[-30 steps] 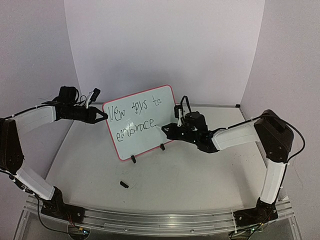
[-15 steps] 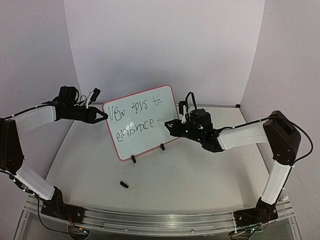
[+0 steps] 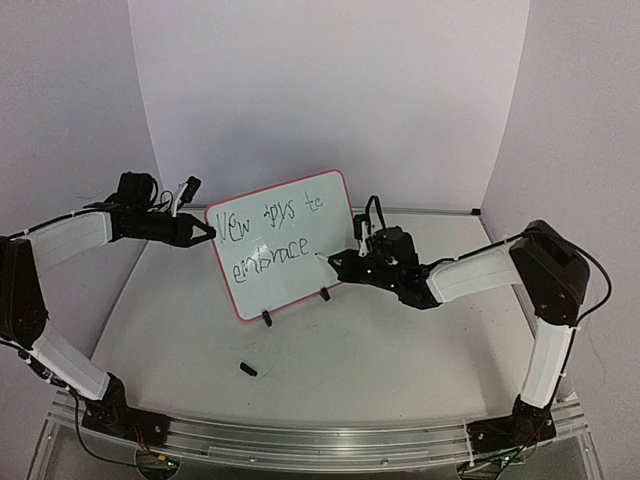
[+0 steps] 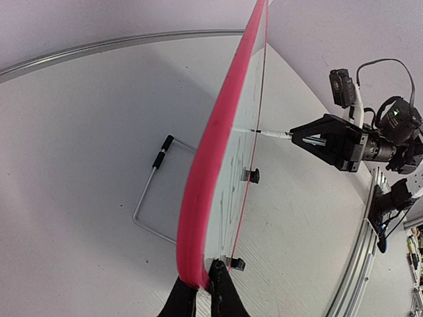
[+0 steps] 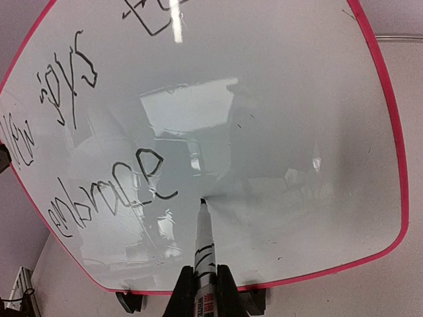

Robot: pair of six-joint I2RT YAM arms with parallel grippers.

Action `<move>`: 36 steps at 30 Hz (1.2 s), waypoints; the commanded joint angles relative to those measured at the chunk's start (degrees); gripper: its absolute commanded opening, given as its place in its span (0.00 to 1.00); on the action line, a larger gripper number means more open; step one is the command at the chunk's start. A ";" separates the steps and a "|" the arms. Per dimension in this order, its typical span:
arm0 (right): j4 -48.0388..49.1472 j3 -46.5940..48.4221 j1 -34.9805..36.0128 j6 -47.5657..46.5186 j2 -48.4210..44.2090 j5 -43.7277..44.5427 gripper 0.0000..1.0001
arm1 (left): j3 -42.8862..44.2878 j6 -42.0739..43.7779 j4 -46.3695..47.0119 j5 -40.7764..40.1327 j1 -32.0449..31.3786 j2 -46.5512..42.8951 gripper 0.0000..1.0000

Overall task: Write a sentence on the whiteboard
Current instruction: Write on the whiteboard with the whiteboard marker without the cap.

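Note:
The whiteboard [image 3: 290,275] stands tilted on two black feet, pink-rimmed. On it the sentence [image 3: 272,235] reads "New joys to embrace" in two lines. My left gripper [image 3: 208,233] is shut on the board's left rim [image 4: 218,132], the jaws pinching the edge [image 4: 203,290]. My right gripper [image 3: 338,262] is shut on a white marker [image 5: 203,244]. The marker's black tip touches the whiteboard [image 5: 284,132] just right of "embrace" [image 5: 109,191]. The right gripper [image 5: 205,281] overlaps the board's lower rim in its own view.
A small black cap [image 3: 248,369] lies on the table in front of the board. A bent wire stand [image 4: 149,198] lies behind the board. White backdrop walls close the back and sides. A metal rail [image 3: 300,435] runs along the near edge.
Half a second ago the right gripper had lifted the marker up and right, off the board. It has now come back to a spot just right of "embrace". The left arm has not moved.

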 commanded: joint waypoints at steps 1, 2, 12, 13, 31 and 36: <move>0.84 2.62 -0.09 0.15 1.42 1.25 0.00 | 0.27 2.28 -5.16 -5.29 -0.55 1.79 0.00; 0.72 2.78 -0.13 0.11 1.71 1.45 0.00 | 0.22 2.26 -5.16 -5.29 -0.57 1.76 0.00; 0.11 3.31 -0.12 -0.24 2.38 2.50 0.00 | 0.26 2.24 -5.17 -5.29 -0.58 1.90 0.00; 0.07 3.23 -0.12 -0.26 2.29 2.61 0.00 | 0.25 2.24 -5.17 -5.26 -0.57 1.93 0.00; 0.77 -6.23 -0.17 -2.69 -16.86 0.77 0.00 | -0.32 1.94 -5.69 -3.34 -0.53 -1.23 0.00; -1.80 -7.31 -0.10 -3.21 -20.90 1.64 0.00 | -1.70 1.86 -6.13 -3.80 -0.16 -3.87 0.00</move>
